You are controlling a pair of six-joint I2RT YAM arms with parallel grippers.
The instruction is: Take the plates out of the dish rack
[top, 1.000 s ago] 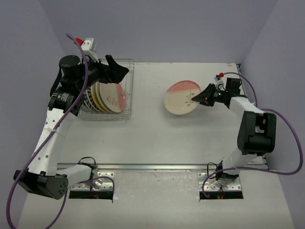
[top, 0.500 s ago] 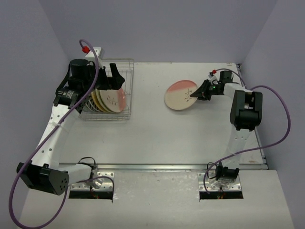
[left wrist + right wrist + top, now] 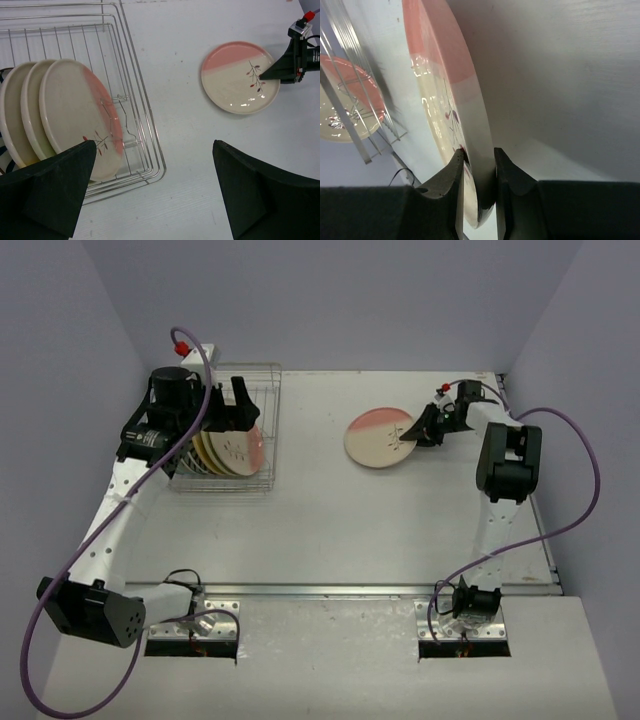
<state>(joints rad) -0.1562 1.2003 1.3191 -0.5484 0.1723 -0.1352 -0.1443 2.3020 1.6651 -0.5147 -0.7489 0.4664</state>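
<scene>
At the right side of the table (image 3: 330, 530), the right gripper (image 3: 413, 435) is closed on the right-hand rim of a pink-and-cream plate (image 3: 378, 438). In the right wrist view its two fingers (image 3: 445, 185) are seen set against either face of that rim, with no gap to be made out. The plate is laid on the table top, well apart from the dish rack (image 3: 65, 42); whether its gripped edge is raised a little cannot be told. Its pink part is turned toward the far wall, and a dark sprig (image 3: 254, 75) is painted across the cream part, near the gripped edge.

Across the table, the left gripper (image 3: 238, 405) is held above the dish rack with its jaws spread wide and nothing between them. Beneath it, a row of plates (image 3: 80, 117) is stood on edge in the near part of the rack, each leaned against the next. Three cream plates are counted in the left wrist view, and the front one is marked with a pink side and a dark sprig like that of the plate on the table. The rack itself is set at the left side of the table, close to the left wall, and its slot wires are seen standing just beside the front plate.
</scene>
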